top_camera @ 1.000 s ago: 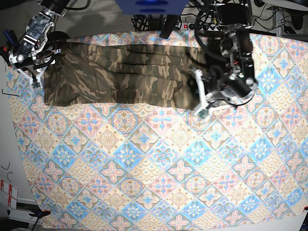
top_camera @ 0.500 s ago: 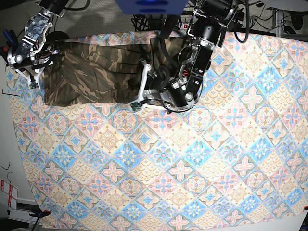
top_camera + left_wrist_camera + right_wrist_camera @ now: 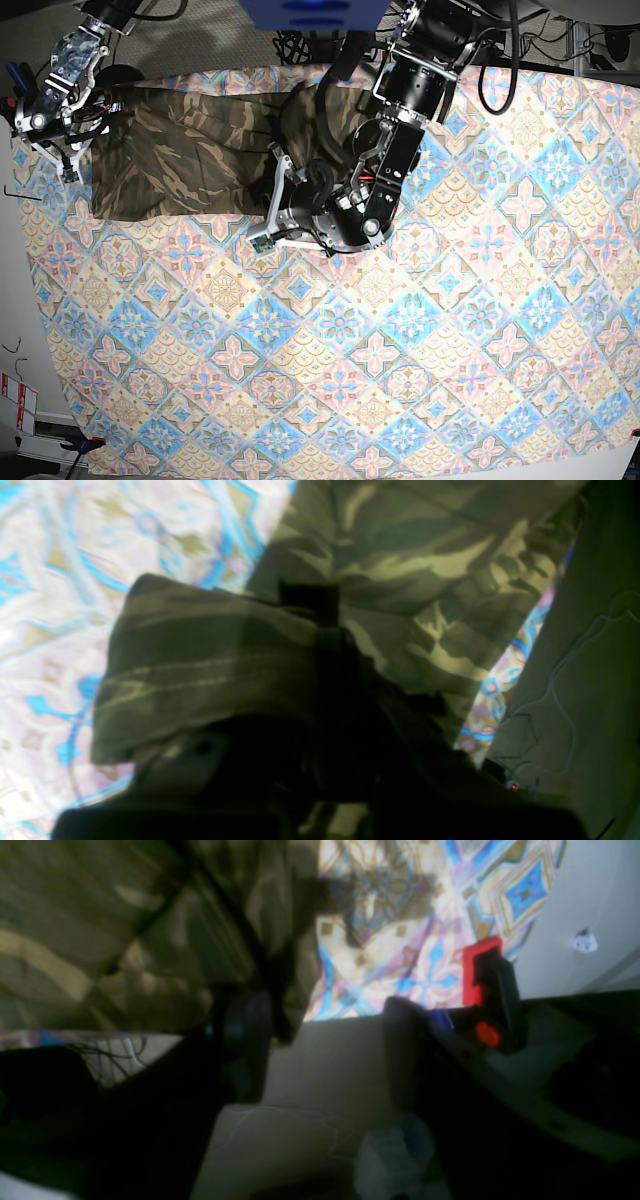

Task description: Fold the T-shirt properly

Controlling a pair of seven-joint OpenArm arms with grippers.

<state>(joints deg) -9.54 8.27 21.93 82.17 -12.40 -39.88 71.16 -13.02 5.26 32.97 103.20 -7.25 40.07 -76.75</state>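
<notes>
The camouflage T-shirt [image 3: 170, 150] lies along the far left of the patterned tablecloth [image 3: 400, 350], with its right end doubled back over itself. My left gripper [image 3: 262, 232] hangs over the shirt's front edge near the middle. In the left wrist view the left gripper [image 3: 320, 620] is shut on a fold of the T-shirt [image 3: 210, 665], which drapes from its dark fingers. My right gripper [image 3: 66, 160] sits at the shirt's left end. In the right wrist view the right gripper [image 3: 322, 1010] stands open, its left finger beside the T-shirt [image 3: 100, 940] edge.
A red clamp [image 3: 480, 970] grips the table's edge close to the right gripper. Cables [image 3: 300, 45] and a blue mount [image 3: 310, 12] crowd the far edge. The left arm's body [image 3: 390, 150] stretches over the shirt's right part. Floor [image 3: 12, 330] shows past the left edge.
My left arm has swept leftward across the table, carrying the shirt's right end over the rest of it. The right arm has stayed in place.
</notes>
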